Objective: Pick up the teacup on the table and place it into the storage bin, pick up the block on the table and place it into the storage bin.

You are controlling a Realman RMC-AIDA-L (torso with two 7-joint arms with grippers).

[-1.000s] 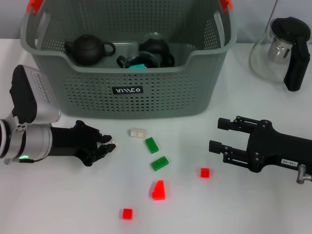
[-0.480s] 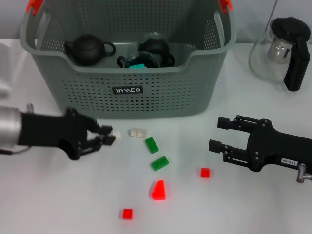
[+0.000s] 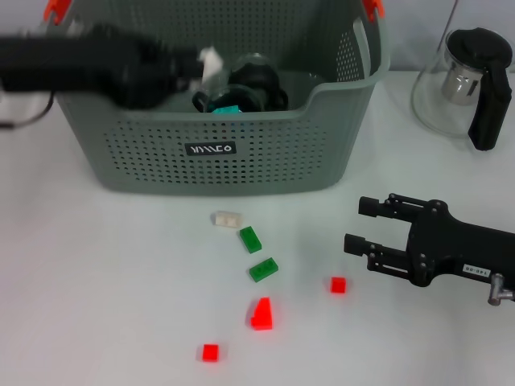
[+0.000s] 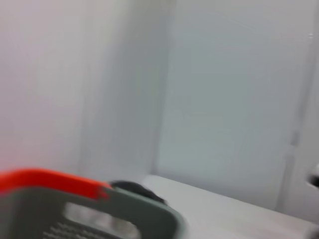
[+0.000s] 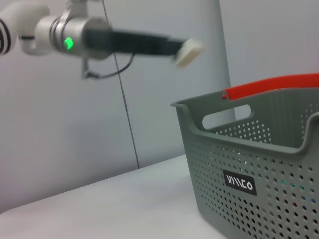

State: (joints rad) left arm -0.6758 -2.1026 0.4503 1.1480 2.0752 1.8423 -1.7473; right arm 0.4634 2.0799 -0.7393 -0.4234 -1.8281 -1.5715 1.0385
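Left end effector (image 3: 193,64) with a white block (image 3: 211,59) above the storage bin (image 3: 217,153); right end effector (image 3: 362,225) idle above table (image 3: 96,289).

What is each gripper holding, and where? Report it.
Left gripper: a small white block, pinched at its fingers' tips above the storage bin. Right gripper: nothing.

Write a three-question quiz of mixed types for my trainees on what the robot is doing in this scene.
1. True or false: the left gripper holds a white block above the storage bin.
2. The right gripper is: A) over the table, open; B) inside the bin; C) gripping the glass carafe.
3. Fill in: the two green bricks lie on the ____.

Key: 1 true; 2 A; 3 table.
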